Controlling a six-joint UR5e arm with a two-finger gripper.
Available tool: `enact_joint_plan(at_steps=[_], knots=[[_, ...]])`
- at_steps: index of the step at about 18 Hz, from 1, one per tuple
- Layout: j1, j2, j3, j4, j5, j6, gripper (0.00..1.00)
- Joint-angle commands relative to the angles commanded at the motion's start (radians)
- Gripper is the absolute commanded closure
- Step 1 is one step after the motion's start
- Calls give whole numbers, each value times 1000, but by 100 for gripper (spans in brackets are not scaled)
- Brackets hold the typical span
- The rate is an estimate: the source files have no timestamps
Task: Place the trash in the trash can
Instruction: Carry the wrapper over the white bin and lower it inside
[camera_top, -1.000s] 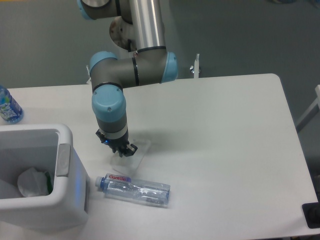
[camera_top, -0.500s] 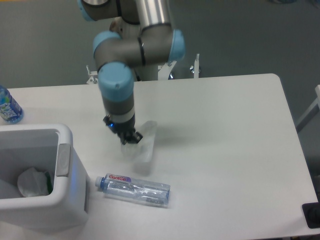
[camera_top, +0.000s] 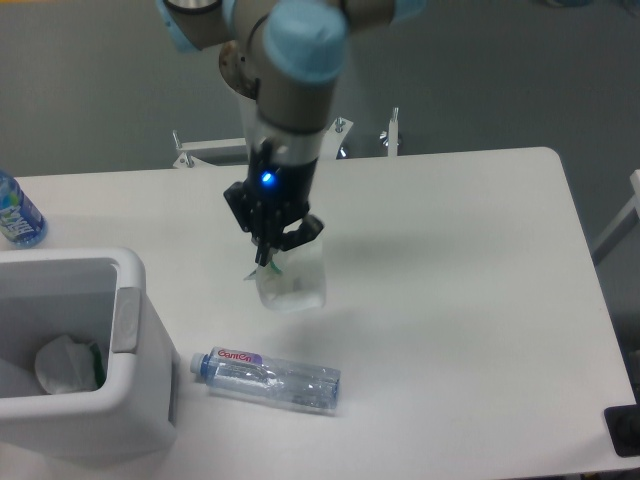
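Observation:
My gripper (camera_top: 276, 240) is shut on the top edge of a translucent plastic wrapper (camera_top: 293, 281), which hangs below it, lifted off the table. A clear plastic bottle (camera_top: 268, 378) with a white cap and a pink-red label lies on its side on the table in front, below the wrapper. The white trash can (camera_top: 130, 400) with a grey rim panel (camera_top: 126, 320) stands at the front left, left of the gripper. It holds crumpled whitish trash (camera_top: 62, 362).
A blue-labelled bottle (camera_top: 17, 214) stands at the table's left edge behind the trash can. The table's (camera_top: 460, 300) right edge and front edge are in view. A dark object (camera_top: 624, 428) sits at the front right corner.
The gripper has risen and moved slightly right with the wrapper, lifting it off the table. The bottle and the trash can have not moved.

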Motion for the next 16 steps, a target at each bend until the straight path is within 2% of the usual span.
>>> enact_joint_plan(at_steps=[2, 4, 6, 8, 14, 16], knots=[[-3, -14, 42, 20, -54, -78, 100], [-9, -41, 63, 78, -92, -170, 100], [-18, -44, 72, 135, -98, -268, 100], [-57, -57, 91, 166, -105, -327, 100], [-175, -90, 140, 170, -106, -424, 100], [-219, -118, 157, 172, -106, -445, 100]])
